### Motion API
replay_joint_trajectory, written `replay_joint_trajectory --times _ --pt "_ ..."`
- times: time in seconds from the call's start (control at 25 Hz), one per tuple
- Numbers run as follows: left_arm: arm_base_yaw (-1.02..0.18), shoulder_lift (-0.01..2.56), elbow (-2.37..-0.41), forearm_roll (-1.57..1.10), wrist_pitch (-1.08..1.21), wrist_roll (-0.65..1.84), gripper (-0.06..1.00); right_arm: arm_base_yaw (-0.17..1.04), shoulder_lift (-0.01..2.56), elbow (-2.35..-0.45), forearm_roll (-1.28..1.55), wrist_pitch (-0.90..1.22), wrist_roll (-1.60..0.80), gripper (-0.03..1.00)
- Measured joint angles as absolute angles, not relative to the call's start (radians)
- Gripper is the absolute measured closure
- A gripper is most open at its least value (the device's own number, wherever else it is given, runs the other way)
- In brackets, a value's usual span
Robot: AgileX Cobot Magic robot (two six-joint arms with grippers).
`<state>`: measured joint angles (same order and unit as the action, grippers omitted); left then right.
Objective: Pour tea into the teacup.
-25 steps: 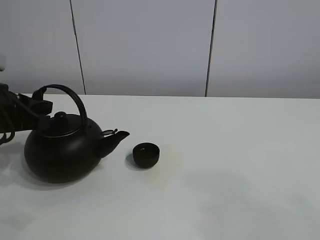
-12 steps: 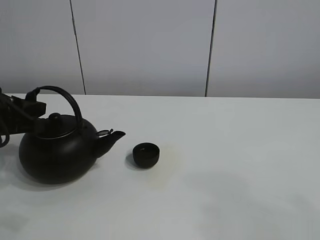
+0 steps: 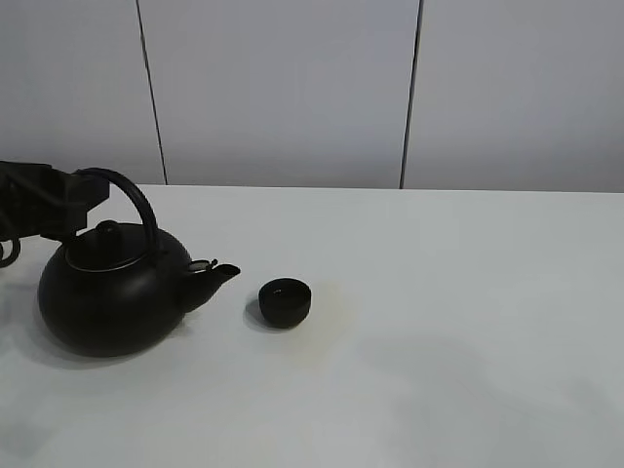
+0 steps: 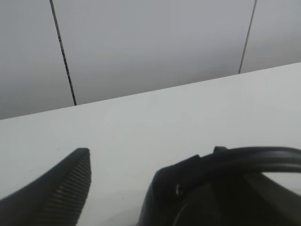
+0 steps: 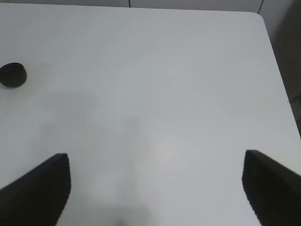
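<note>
The teacup is a tiny round black cup standing on the white table, also seen in the right wrist view. The big black kettle stands upright to its left, its spout pointing at the cup with a short gap between. My left gripper is at the left end of the arched handle. In the left wrist view one ribbed finger stands clear of the handle, with bare table between. My right gripper is open and empty, well right of the cup.
A grey panelled wall runs behind the table's far edge. The table's right edge and rounded far corner show in the right wrist view.
The kettle has shifted left, away from the cup. My left gripper has risen and its finger now stands off the handle.
</note>
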<state>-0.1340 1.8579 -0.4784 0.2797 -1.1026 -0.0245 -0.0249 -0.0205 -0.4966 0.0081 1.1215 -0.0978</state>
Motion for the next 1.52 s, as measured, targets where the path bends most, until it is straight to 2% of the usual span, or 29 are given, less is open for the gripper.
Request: replay_joint_trajectory --times 0.44,0.76,1.12,1.4,1.52 --pt "-0.134 1.83 -0.329 0.267 -1.146 -0.02 0.27 -0.025 -0.02 -0.497 0.008 1.121 -0.098 0.29" --pt "-0.134 1.667 -0.301 0.241 -1.097 -0.02 0.25 -0.025 -0.02 -0.497 0.008 1.123 -0.098 0.29" --pt "-0.134 1.352 -0.44 0.292 -0.44 -0.173 0.25 -0.025 -0.02 -0.497 0.008 1.123 -0.098 0.29" --pt "-0.132 1.155 -0.713 0.394 0.113 -0.225 0.25 -0.025 -0.02 -0.497 0.008 1.123 -0.098 0.29" --pt "-0.083 1.111 -0.793 0.394 0.246 -0.224 0.25 -0.025 -0.02 -0.497 0.008 1.123 -0.098 0.29"
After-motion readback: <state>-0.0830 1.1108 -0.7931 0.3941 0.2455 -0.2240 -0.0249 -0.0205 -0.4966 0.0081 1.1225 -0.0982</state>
